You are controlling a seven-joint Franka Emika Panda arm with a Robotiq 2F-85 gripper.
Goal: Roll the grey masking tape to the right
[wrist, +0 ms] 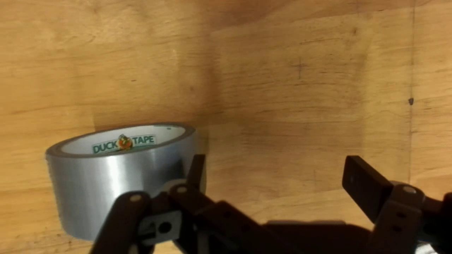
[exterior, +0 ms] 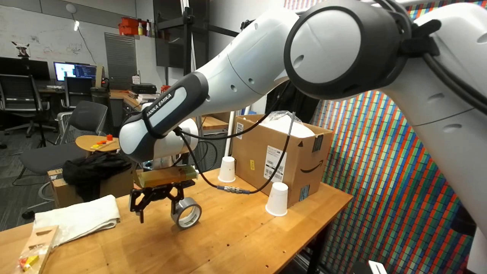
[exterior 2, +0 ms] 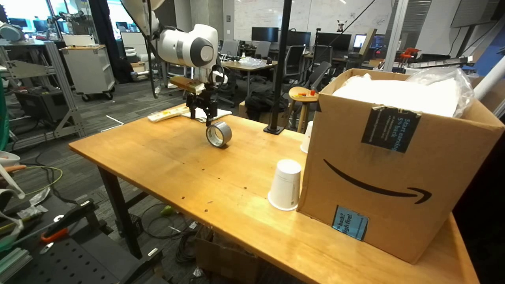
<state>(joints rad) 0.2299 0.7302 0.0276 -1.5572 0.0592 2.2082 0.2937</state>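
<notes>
The grey duct tape (wrist: pixel 116 183) is stood upright, presumably for rolling, well apart from the cardboard box (exterior 2: pixel 371 169); the gripper (wrist: pixel 275 171) is spread wide, nothing held, apparently for a boxward push

Grey tape (exterior 2: pixel 226 133) upright on table (exterior 2: pixel 158 146), hand (exterior 2: pixel 201 118) near, cardboard box (exterior 2: pixel 394 169)

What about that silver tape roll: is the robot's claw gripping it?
No: the wrist view shows the gripper with its jaws well apart and the silver tape roll outside them, off to one side.
</notes>
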